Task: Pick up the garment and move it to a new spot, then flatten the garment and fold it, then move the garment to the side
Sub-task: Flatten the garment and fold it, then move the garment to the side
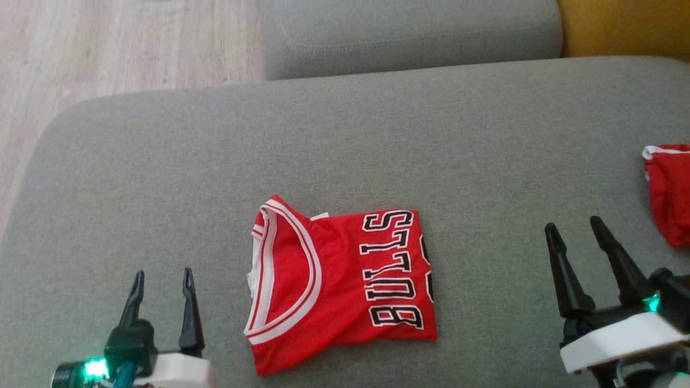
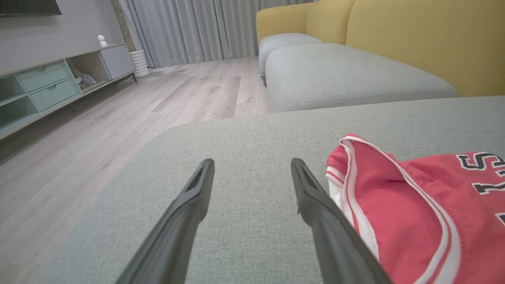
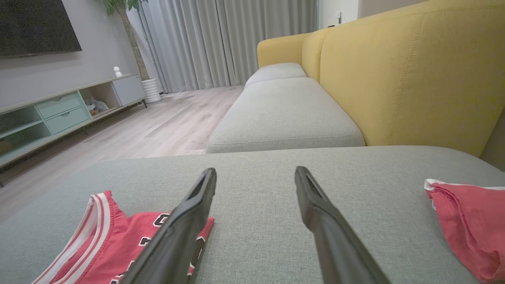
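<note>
The garment (image 1: 334, 275) is bright red, with a band of white and red stripes around the neck opening and black letters outlined in white. The sofa seat (image 1: 377, 134) is a plain grey with a little green in it. A second cloth (image 1: 671, 194) is the same red with a white edge. The backrest (image 3: 402, 71) is mustard yellow, the floor (image 1: 108, 48) pale wood grain, the curtains (image 2: 185, 27) grey and the drawers (image 2: 43, 85) mint green. The left gripper (image 1: 163, 276) and the right gripper (image 1: 572, 223) have black fingers (image 1: 563, 275), white shells and green lights.

Jersey (image 2: 414, 213), second red garment (image 1: 671, 194): edge-cropped
</note>
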### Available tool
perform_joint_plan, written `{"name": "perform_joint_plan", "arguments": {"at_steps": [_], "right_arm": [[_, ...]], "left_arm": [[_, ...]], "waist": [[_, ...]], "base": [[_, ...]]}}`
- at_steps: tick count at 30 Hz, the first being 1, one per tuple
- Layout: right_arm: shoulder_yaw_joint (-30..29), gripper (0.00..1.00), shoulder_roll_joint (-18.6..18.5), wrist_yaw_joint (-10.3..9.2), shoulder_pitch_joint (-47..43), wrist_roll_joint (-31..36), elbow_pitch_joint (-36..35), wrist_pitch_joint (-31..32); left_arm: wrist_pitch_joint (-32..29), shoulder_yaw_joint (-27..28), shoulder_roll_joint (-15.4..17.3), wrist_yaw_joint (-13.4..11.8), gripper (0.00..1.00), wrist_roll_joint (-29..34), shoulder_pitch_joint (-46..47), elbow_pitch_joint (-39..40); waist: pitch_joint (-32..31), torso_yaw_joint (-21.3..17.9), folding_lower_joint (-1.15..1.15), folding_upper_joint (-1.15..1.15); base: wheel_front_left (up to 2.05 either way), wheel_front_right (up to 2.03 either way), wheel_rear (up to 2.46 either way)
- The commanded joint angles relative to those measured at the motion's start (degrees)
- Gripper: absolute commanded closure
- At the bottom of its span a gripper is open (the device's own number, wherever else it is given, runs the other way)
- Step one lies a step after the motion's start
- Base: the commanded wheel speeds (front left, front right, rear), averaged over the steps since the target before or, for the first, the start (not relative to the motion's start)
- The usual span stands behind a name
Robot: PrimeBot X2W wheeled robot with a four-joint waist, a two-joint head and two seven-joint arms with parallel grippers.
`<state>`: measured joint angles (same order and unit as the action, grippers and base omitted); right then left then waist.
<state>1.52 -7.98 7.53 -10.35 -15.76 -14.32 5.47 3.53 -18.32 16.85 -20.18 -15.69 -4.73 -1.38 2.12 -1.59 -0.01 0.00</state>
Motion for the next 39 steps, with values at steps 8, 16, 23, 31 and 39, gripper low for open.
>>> {"name": "perform_joint_plan", "arguments": {"at_steps": [8, 16, 23, 31, 39], "right_arm": [[0.56, 0.0, 0.39, -0.04, -1.04, 1.16, -3.32, 2.14], [0.57, 0.0, 0.75, -0.04, -1.22, 1.21, -3.76, 2.72], [0.44, 0.0, 0.76, -0.04, -1.01, 0.96, -3.64, 2.8], [0.32, 0.0, 0.67, -0.04, -0.77, 0.88, -3.58, 3.0], [-0.27, 0.0, -0.53, -0.04, 0.68, 0.31, -2.53, 3.53]], "left_arm": [[-1.28, 1.95, 1.84, -0.34, 0.0, -1.07, 0.02, 2.08], [-1.75, 1.86, 2.17, -0.55, 0.0, -1.26, 0.24, 2.33], [-1.7, 1.71, 2.3, -0.74, 0.0, -1.31, 0.51, 2.46], [-1.07, 1.26, 2.0, -0.88, 0.0, -1.31, 1.1, 1.94], [-0.2, 0.46, 1.57, -0.65, 0.0, -0.7, 3.91, 1.95]], "waist": [[-2.3, -0.3, 0.01, 0.0], [-2.11, -0.36, 0.01, 0.0], [-1.84, -0.37, 0.01, 0.0], [-1.43, -0.11, 0.01, 0.0], [1.42, 1.87, 0.01, 0.0]], "base": [[0.0, 0.0, 0.0], [0.0, 0.0, 0.0], [0.0, 0.0, 0.0], [0.0, 0.0, 0.0], [0.0, 0.0, 0.0]]}}
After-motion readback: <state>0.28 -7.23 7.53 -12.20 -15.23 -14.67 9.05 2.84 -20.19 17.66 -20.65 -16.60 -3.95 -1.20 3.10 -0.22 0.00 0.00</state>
